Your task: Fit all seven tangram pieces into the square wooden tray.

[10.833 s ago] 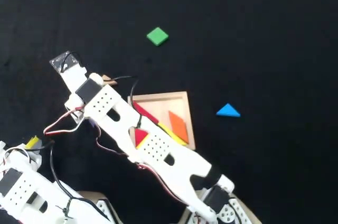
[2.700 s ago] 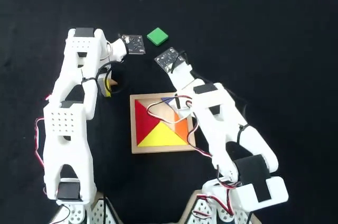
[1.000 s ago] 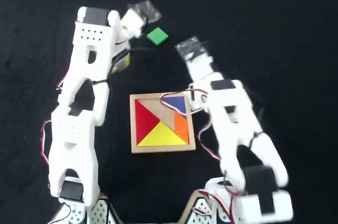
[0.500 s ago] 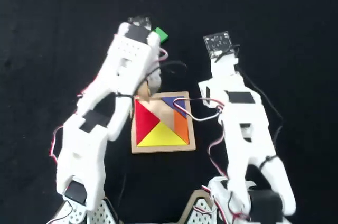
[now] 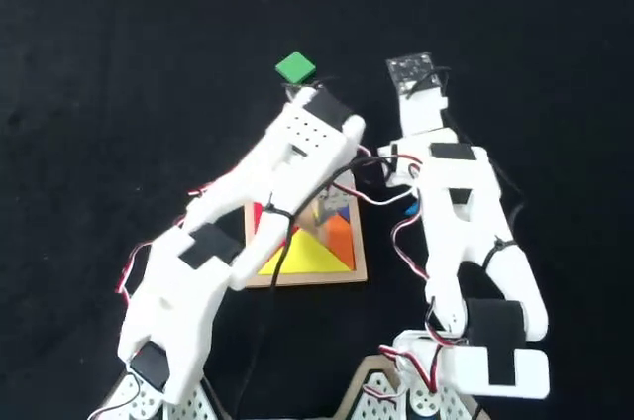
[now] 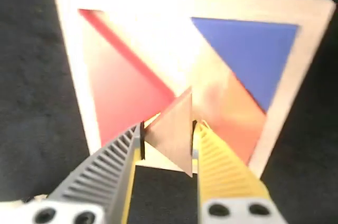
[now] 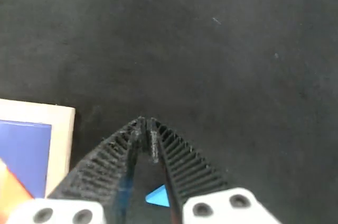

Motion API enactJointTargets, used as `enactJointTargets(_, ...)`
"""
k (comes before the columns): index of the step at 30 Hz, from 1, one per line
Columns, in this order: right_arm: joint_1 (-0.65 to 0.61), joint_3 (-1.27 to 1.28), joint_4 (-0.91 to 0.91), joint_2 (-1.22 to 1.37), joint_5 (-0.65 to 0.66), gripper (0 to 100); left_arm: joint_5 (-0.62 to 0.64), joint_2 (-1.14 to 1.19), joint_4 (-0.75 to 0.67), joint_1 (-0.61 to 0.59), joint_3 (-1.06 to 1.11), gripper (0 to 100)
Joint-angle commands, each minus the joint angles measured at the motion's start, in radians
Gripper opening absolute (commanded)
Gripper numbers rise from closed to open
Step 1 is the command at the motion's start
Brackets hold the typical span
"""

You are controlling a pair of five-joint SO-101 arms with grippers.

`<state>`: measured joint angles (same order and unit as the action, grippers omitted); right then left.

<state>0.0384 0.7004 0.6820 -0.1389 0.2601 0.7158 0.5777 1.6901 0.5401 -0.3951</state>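
Wooden tray (image 5: 322, 279) lies in the middle of the black table (image 5: 555, 93). Half a second ago the left arm was by the tray's far corner. Now it has swung right over the tray. The left claw (image 6: 167, 124) is clamped on a pale triangle (image 6: 178, 137) and holds it above the tray. Inside the tray already lie a red triangle (image 6: 119, 97), a yellow triangle (image 5: 309, 257), an orange piece (image 6: 227, 110) and a blue triangle (image 6: 248, 49). So I think the pale one goes in next. The green square (image 5: 295, 68) waits on the table past the tray. To the right, the right claw (image 7: 145, 124) is pinched together with nothing in it. It hangs over the small blue triangle (image 7: 157, 196), which lies on the table near the tray. Those two pieces are not in yet.
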Motion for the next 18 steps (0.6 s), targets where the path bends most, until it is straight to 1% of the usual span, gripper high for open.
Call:
enactJointTargets(1,0.015,-0.061,0.008,-0.002,-0.008,1.1,0.002,-0.071,-0.048,0.033,-0.004,4)
enactJointTargets(3,0.015,-0.061,0.008,-0.002,-0.008,1.1,-0.015,-0.069,-0.057,0.033,-0.004,4)
enactJointTargets(5,0.015,-0.061,0.008,-0.002,-0.008,1.1,-0.058,-0.066,-0.069,0.033,-0.004,5)
enactJointTargets(9,0.017,-0.061,0.008,-0.004,-0.005,1.1,-0.071,-0.064,-0.069,0.024,0.018,8)
enactJointTargets(13,0.038,-0.073,0.009,-0.004,-0.006,1.1,-0.098,-0.064,-0.069,0.047,0.050,8)
enactJointTargets(18,0.084,-0.142,0.094,-0.004,-0.009,1.1,-0.104,-0.066,-0.115,0.062,0.073,8)
